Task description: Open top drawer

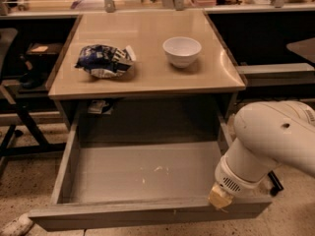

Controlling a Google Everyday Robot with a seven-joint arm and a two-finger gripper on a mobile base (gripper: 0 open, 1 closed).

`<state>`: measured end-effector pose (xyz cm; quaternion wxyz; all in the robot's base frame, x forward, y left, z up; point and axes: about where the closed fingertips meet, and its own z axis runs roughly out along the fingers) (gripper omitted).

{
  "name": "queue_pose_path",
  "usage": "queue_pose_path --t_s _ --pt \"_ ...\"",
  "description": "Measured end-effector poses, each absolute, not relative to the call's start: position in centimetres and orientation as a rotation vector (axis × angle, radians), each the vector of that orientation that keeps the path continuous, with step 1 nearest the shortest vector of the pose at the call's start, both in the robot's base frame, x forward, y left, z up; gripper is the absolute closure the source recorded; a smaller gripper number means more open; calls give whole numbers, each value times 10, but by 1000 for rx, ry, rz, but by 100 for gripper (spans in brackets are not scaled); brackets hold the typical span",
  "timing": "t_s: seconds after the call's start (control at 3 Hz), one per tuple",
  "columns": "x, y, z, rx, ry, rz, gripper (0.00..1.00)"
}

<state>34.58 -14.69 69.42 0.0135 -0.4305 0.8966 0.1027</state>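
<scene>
The top drawer [123,213] stands pulled far out from under the beige counter [147,68]. Its shallow grey inside [142,173] shows a few white flecks and holds a small packet at the back left. My white arm [273,141] comes in from the right. My gripper [220,199] sits at the drawer's front right corner, on the top edge of the drawer front. Only a tan tip shows below the white wrist.
A blue and white snack bag [104,60] and a white bowl [181,50] stand on the counter. A small packet [100,107] lies in the shadow at the drawer's back left. A dark chair [15,107] stands at the left. Dark shelving [266,38] is at the right.
</scene>
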Motion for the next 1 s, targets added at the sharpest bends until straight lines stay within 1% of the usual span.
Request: queue_pose_path --t_s 0.33,0.67,1.0 --pt "342 -170 750 -1244 2774 241 100" --pt "341 -172 789 -1222 2738 171 82" --pt "341 -172 787 -1222 2740 173 58"
